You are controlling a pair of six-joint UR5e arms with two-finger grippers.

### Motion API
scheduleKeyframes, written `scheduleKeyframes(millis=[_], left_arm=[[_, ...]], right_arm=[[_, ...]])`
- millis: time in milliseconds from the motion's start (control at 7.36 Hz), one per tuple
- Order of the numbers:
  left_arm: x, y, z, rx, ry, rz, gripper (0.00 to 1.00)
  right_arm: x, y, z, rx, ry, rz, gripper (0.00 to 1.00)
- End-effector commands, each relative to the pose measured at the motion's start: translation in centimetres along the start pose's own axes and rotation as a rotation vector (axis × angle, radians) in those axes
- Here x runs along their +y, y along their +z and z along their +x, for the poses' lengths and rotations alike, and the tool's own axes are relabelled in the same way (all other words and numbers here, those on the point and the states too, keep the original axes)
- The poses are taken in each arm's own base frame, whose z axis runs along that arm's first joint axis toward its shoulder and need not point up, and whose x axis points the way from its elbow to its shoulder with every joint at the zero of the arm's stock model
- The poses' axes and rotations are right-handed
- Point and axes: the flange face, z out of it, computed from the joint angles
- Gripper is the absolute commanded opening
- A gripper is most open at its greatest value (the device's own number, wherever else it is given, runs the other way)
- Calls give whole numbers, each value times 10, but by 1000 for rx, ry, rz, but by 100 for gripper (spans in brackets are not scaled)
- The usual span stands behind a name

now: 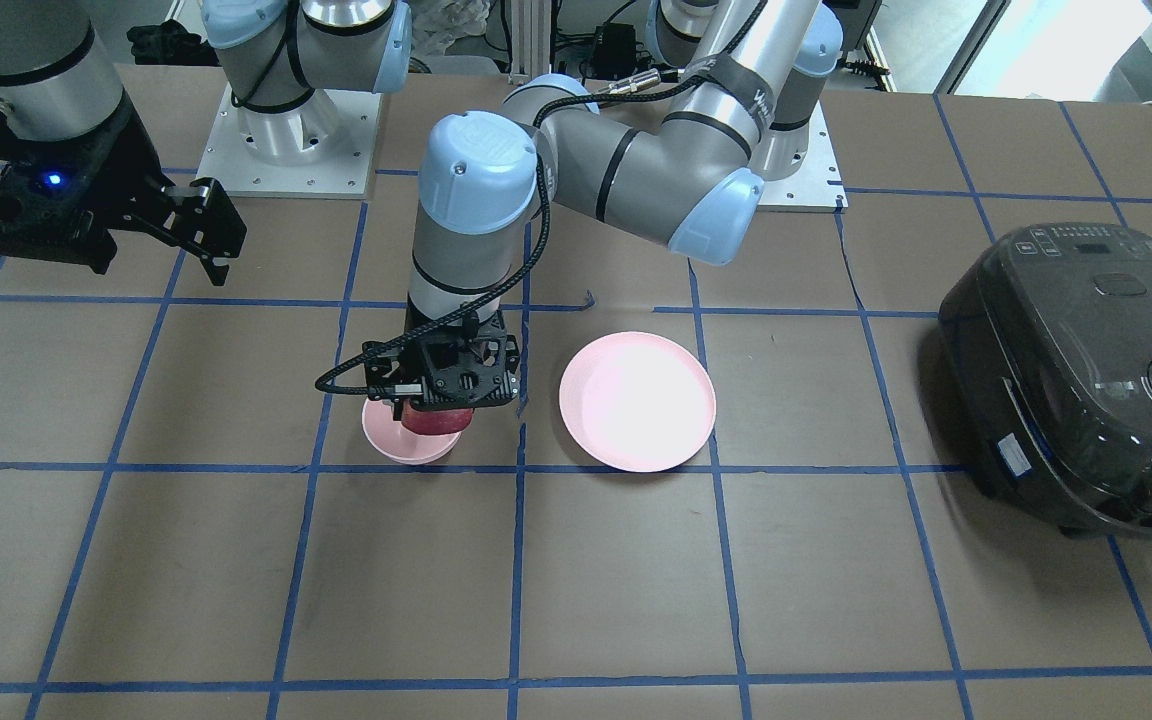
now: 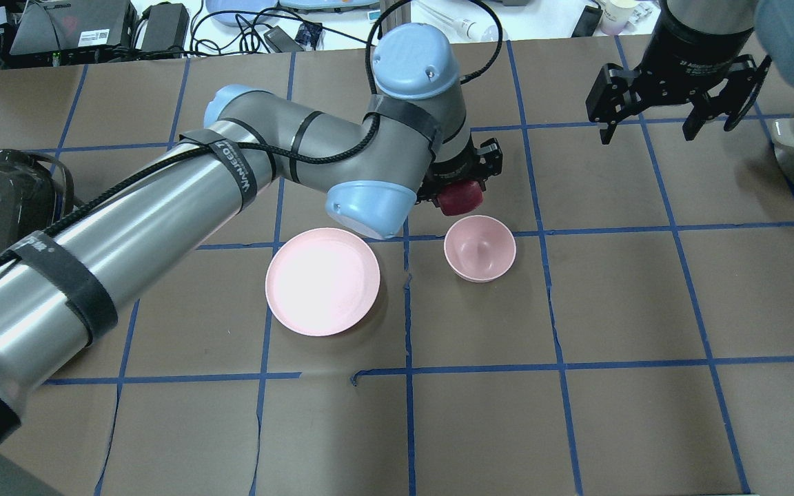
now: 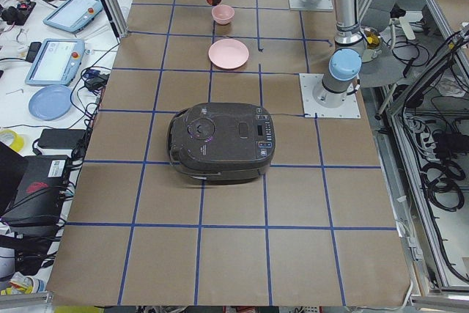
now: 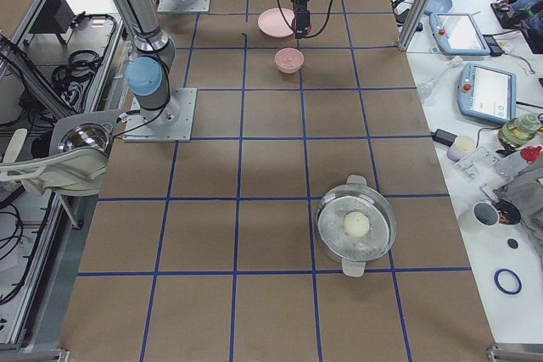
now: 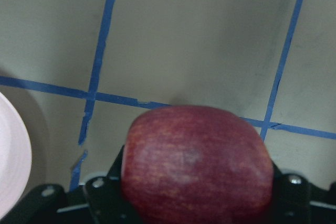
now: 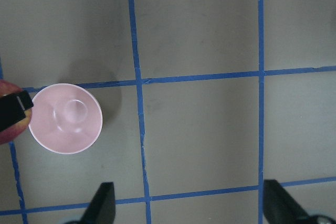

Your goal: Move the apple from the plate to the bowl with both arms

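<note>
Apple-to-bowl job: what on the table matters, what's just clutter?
Job: dark red apple, held in the left gripper; flat pale pink plate, empty; small deep pale pink bowl, empty; right gripper, open.
Clutter: dark grey rice cooker; round steel pot.

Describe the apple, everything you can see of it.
The apple is dark red with fine paler streaks and a yellowish tinge at one edge. It is slightly blocky, and its skin is dull and unbroken. No stalk shows. The left pincer is shut on it, a finger on each side, and holds it in the air close by the bowl, not in it. It is off the plate. Only the pincer touches it.
</note>
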Motion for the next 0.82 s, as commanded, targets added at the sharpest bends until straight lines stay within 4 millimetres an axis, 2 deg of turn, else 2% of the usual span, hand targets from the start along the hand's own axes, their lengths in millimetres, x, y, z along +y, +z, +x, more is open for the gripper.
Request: scheduleKeyframes(millis=[0,408,544,680], left_arm=[[14,34,15,-15,31,22,0],[21,60,13,-42,57,-10,0],[21,65,13,-45,90,-17,13],[22,71,12,-45,90,-30,71]], right_arm=[[3,-7,1,-2,-2,21,100],[3,-7,3,1,0,23,100],[3,-7,2,6,-3,23,100],[3,-7,2,4,-2,23,100]])
